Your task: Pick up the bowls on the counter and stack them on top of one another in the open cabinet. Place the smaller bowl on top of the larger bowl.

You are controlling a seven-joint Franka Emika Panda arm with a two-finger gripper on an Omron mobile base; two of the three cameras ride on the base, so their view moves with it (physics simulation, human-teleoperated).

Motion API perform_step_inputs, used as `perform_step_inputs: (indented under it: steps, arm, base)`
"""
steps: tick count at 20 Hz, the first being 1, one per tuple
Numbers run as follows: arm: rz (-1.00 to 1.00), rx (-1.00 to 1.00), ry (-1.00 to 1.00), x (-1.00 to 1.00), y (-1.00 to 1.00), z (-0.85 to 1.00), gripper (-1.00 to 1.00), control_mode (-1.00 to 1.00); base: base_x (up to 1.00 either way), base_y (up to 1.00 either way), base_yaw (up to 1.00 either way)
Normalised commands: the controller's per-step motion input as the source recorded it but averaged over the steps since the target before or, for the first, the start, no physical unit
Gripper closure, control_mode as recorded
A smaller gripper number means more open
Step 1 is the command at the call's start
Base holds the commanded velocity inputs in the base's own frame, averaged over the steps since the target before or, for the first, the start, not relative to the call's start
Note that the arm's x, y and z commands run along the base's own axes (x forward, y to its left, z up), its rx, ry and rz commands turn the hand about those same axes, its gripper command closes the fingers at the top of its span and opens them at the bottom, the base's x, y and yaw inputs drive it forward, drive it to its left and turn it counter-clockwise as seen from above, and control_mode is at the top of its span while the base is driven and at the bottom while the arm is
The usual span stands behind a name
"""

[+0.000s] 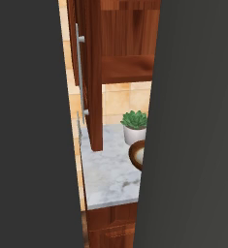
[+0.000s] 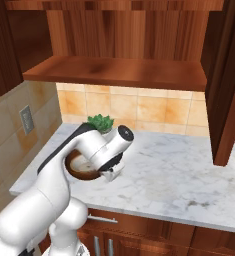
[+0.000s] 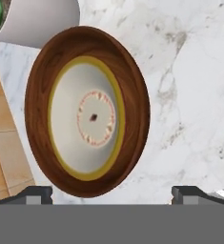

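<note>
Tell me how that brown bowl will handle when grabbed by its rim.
The bowl looks rigid, so it likely won't flex. Its glossy finish may be slippery. Wide and shallow on the counter, it probably won't tip, though a one-sided rim grip might tilt it.

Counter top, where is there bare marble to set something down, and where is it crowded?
The counter lies bare from the arm rightward to the open cabinet door, back to the tiled wall. The cabinet shelf looks bare too. It is crowded at the left, where the bowl and the potted succulent sit close.

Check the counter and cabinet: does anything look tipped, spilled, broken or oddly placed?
Nothing stands out. The bowl sits upright on the counter beside the potted succulent, unspilled and whole. The cabinet shelf is level.
</note>
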Motion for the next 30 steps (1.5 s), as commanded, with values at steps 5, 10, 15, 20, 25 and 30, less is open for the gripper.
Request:
perform_step_inputs:
  steps: [5,10,15,20,25,30]
  arm:
    - [0.09,-0.04,0.00,0.08,-0.02,-0.05,-1.00,-1.00]
    - [0.07,-0.02,0.00,0.02,0.00,-0.07,-1.00,-1.00]
    - [0.05,0.00,0.00,0.00,-0.12,-0.02,-1.00,-1.00]
    - [0.04,-0.01,0.00,0.01,-0.14,-0.01,-1.00,-1.00]
    - [0.05,-0.02,0.00,0.08,-0.03,-0.06,-1.00,-1.00]
    - [0.04,-0.01,0.00,0.07,-0.01,-0.07,-1.00,-1.00]
  base:
    - [0.00,0.00,0.00]
    - [0.00,0.00,0.00]
    - [0.00,0.00,0.00]
    - [0.00,0.00,0.00]
    - [0.00,0.00,0.00]
    - [0.00,0.00,0.00]
